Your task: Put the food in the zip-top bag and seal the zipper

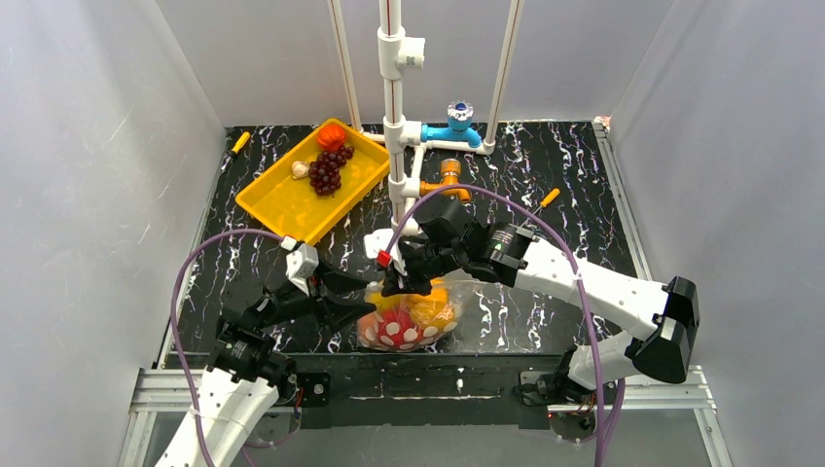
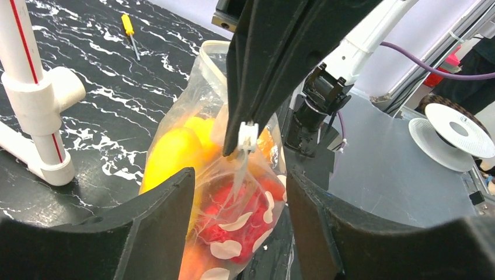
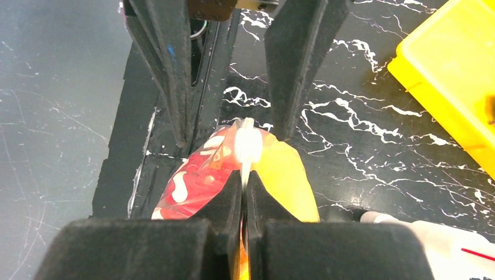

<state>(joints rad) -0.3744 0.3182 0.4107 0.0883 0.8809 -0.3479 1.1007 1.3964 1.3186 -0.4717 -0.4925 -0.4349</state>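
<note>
Right wrist: right gripper (image 3: 244, 186) clamped on zipper (image 3: 247, 149).
Left gripper (image 2: 239, 175): agape, empty.
Zip-top bag (image 2: 245, 227): limp, slippery — you grip its stiffer edge.

Nothing legible shows in any of the three views: no words, brand, number or sign. The white pipe fitting (image 1: 403, 53) high on the white pipe (image 2: 26, 70) carries a few tiny dark specks (too small to tell whether they are lettering). The pipe itself bears a thin red line along its length, a plain stripe. The zip-top bag (image 1: 409, 321), near the foot of that pipe, is printed only with a red patch and white dots and ovals.
</note>
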